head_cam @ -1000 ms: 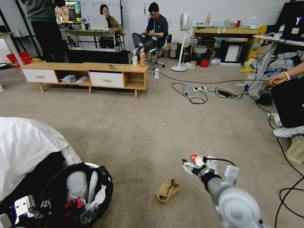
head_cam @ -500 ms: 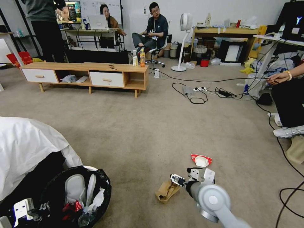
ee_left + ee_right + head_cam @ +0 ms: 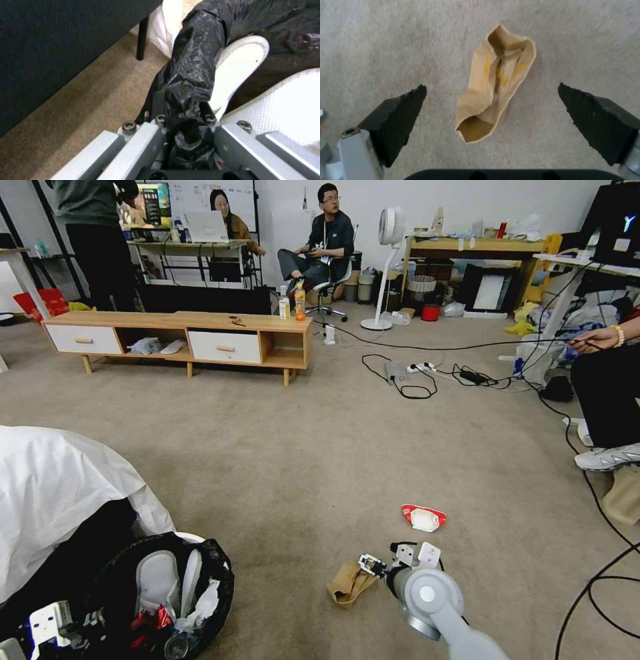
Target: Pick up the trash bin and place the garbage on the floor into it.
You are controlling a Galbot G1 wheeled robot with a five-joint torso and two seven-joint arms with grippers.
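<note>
Beige carpet point(image 3: 386, 37), unlabelled tan paper bag point(image 3: 495, 82)

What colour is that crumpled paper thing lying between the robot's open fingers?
Tan, with faint yellow marks, the crumpled paper bag lies on the beige floor. Clearest in the right wrist view.

A long low wooden cabinet point(image 3: 180, 337) with two white drawers stands at the upper left of the frame, two drink bottles point(image 3: 292, 303) upright on its right end. A white pedestal fan point(image 3: 385, 260) stands at upper centre. Black cables point(image 3: 427, 373) trail right of centre. A white sheet point(image 3: 60, 493) covers something at the lower left.
</note>
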